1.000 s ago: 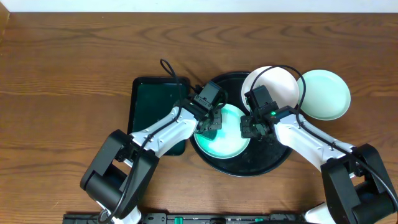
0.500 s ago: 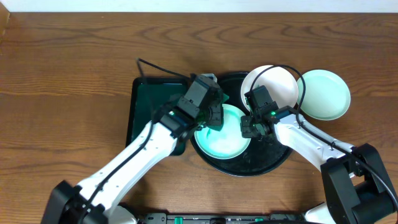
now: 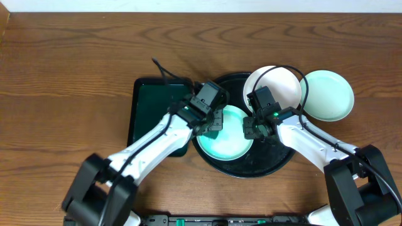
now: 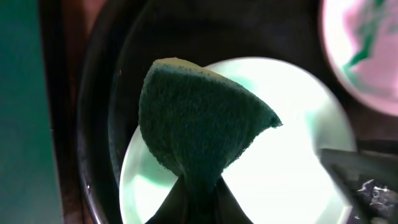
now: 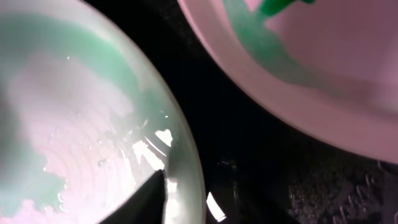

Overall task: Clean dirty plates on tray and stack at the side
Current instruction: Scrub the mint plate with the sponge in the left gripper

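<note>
From above, the black tray [image 3: 251, 164] sits about mid-table, a little nearer the front edge of the table [image 3: 63, 63] than the back. A mint plate [image 3: 226, 145] lies flat in the tray's left half. A white plate [image 3: 279, 88] rests on the tray's back right rim. A second mint plate [image 3: 330, 94] sits just beside it on the bare wood, nearer the right edge. A dark green tray [image 3: 147, 113] lies against the black tray's left side. The left gripper [image 3: 212, 123] is over the back left part of the mint plate on the tray. The right gripper [image 3: 251, 130] is at that plate's right rim.

The left wrist camera shows the left gripper [image 4: 194, 208] clamped tight on a dark green sponge [image 4: 199, 124]. The sponge fans out from the fingers over the mint plate [image 4: 292, 143]. The black tray's rim [image 4: 96, 124] curves past on the left. The white plate [image 4: 367, 50], streaked with green, is at the upper right.

The right wrist camera shows the mint plate [image 5: 68, 124] with pale green smears. Bare black tray [image 5: 217, 124] separates it from the green-smeared white plate [image 5: 323, 74]. One dark fingertip [image 5: 149, 198] of the right gripper [image 5: 163, 202] sits at the mint plate's rim. Those fingers are partly open, but I cannot tell whether they grip the plate.
</note>
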Robot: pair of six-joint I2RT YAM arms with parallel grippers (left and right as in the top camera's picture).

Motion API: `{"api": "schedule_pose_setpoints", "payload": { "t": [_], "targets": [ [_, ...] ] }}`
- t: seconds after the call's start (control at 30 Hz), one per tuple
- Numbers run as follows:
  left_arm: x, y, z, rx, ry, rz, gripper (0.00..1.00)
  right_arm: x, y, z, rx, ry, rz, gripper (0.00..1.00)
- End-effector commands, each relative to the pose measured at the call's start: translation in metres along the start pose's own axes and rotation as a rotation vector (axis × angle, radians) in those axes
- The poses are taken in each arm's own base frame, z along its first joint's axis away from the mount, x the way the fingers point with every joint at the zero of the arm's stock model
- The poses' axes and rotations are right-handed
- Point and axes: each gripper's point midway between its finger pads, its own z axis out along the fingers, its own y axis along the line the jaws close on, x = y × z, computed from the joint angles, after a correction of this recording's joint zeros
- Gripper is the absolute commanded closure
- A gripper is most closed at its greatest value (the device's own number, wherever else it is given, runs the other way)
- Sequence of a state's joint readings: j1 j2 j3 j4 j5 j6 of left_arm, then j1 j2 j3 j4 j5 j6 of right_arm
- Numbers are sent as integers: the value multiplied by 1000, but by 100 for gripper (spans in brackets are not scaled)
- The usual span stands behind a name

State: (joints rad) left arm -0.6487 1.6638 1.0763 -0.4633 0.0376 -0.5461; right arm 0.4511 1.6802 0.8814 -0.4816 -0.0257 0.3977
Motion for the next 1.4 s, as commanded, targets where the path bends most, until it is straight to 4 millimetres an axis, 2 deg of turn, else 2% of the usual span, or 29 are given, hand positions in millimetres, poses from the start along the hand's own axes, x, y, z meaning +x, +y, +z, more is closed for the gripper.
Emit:
{"api": "schedule_pose_setpoints", "payload": {
  "t": [0.0,0.1,0.13,0.3,0.53,0.73,1.03,1.13,1.37],
  "targets": [
    [2,8,14,-43,19,5,93,4,-1,3,13,11,-9,78],
    [5,10,17,-51,31,5,91,4,-1,3,13,9,-9,82],
    [4,10,17,-50,30,5,87,4,-1,3,12,8,-9,82],
    [3,9,15,-44,25,5,78,3,-1,3,11,5,-10,81],
    [12,1,16,-10,60,13,77,3,0,3,11,4,-10,81],
    [13,2,16,-12,65,13,64,3,0,3,11,4,-10,80],
    [24,9,22,-27,85,13,64,3,0,3,11,4,-10,80],
    [25,10,23,-30,90,14,72,3,0,3,11,4,-10,80],
    [30,12,34,-41,109,17,73,3,0,3,11,4,-10,80]
  ]
}}
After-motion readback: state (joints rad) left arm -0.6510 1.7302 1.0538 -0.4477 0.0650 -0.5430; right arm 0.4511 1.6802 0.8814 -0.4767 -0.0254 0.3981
